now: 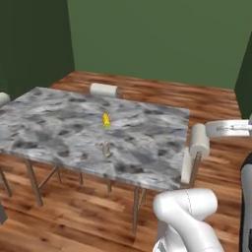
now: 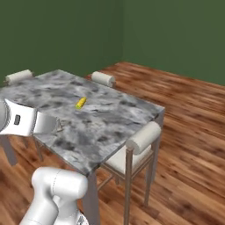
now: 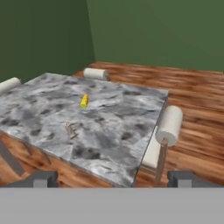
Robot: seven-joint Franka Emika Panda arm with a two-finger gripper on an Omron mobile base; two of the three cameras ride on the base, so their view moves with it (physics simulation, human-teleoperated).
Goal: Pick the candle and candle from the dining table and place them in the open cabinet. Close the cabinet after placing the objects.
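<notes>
Inspector: Candles (image 3: 70,130) stand together on the marbled desk (image 3: 113,118), toward its near edge, close to the yellow corn cob (image 3: 84,101).

Clerk: And the tool (image 3: 111,178)?

Inspector: Jaws wide, holding nothing, well short of the candles, off the desk's corner by a chair (image 3: 164,135).

It was a home dining room: a marbled stone table (image 1: 147,142) on thick grey legs stood on a wooden plank floor (image 1: 211,98) between dark green walls (image 1: 157,34), with cushioned chairs (image 2: 136,147) drawn up around it.
</notes>
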